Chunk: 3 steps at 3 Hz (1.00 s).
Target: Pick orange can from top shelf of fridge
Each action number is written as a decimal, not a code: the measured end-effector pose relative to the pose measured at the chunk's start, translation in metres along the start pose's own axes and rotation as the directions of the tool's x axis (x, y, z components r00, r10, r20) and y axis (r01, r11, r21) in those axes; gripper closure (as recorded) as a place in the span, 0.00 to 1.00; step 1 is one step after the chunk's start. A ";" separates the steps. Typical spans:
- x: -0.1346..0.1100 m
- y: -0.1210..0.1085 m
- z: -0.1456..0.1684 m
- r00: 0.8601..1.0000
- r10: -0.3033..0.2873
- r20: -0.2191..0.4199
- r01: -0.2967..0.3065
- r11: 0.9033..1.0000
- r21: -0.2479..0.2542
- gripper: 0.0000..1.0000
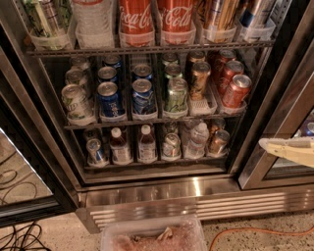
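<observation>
- clear plastic tub at btm edge of view, pinkish stuff inside, sits on speckled floor.
- orange cable snakes over the floor to the R of the tub; black cables bunch in btm L corner.
- gripper: cream-coloured, pokes in from R edge of view. It's low, in front of the R door frame of the fridge, approx level w/ the lowest rack. Open or closed: can't tell. Well apart from the top shelf and touching no can.
- fridge has stainless frame, vented base strip and dark inside. glass door stands open at L.
- lowest rack: row of small cans plus two capped bottles near the middle.
- mid rack: blue Pepsi cans in two rows, green can beside them, then brown-copper can. red cans at R end, front one leaning.
- top shelf: dark wire rack w/ clear trays along the front. Only lower parts of its items are in view.
- on it, two Coca-Cola cans stand side by side mid-shelf, clear bottle just to their L.
- orange can: upright in a clear tray on the top shelf, just R of the Coca-Cola pair. silver-blue can is next on its R. Shiny orange-gold body; its lid is cut off by the top edge of view.
</observation>
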State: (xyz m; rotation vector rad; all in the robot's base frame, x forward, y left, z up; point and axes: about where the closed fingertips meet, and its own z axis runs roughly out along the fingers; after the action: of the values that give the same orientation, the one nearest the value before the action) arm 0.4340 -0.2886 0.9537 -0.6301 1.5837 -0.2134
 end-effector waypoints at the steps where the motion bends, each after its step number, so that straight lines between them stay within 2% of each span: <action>1: -0.008 -0.015 0.013 0.995 0.049 0.083 -0.045 0.998 -0.053 0.00; 2: -0.007 -0.057 0.024 0.964 0.151 0.217 -0.146 0.988 -0.039 0.00; 3: -0.031 -0.055 0.039 0.926 0.179 0.331 -0.159 0.984 -0.085 0.00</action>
State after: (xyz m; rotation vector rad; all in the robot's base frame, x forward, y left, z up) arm 0.4857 -0.3094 1.0024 -0.5371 1.3046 0.0679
